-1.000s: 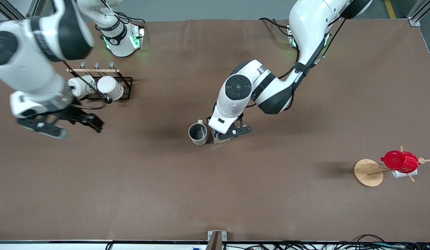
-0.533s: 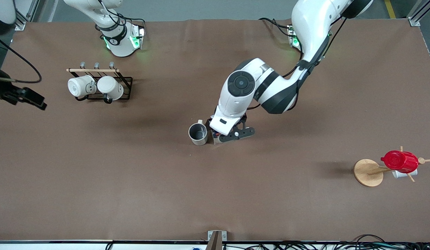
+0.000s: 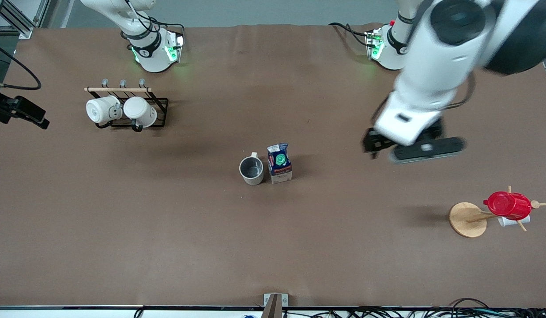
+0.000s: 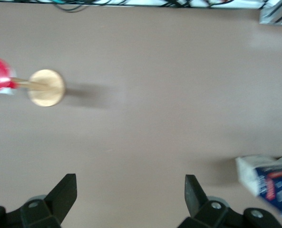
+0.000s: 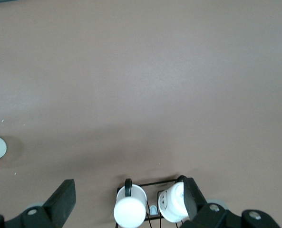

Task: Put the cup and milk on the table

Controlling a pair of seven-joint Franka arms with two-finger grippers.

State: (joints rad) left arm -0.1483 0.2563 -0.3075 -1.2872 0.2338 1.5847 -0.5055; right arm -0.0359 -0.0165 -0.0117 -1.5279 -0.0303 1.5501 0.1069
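Note:
The cup (image 3: 251, 170), cream-white with a grey inside, stands upright near the middle of the table (image 3: 273, 247). The milk (image 3: 279, 163) stands upright beside it, almost touching, on the side toward the left arm's end. My left gripper (image 3: 414, 148) is open and empty, raised over bare table toward the left arm's end, well clear of the milk. In the left wrist view the gripper (image 4: 130, 192) shows empty, with the milk (image 4: 269, 183) at the picture's edge. My right gripper (image 3: 19, 114) is open and empty over the table's edge at the right arm's end, and also shows in its wrist view (image 5: 129, 197).
A black wire rack (image 3: 160, 104) with two white mugs (image 3: 122, 110) stands near the right arm's base. A wooden mug tree (image 3: 467, 219) carrying a red cup (image 3: 507, 205) stands toward the left arm's end, nearer the front camera.
My left gripper let go of the milk, rose and swung away toward the left arm's end. The milk now stands free beside the cup. My right gripper withdrew to the table's edge.

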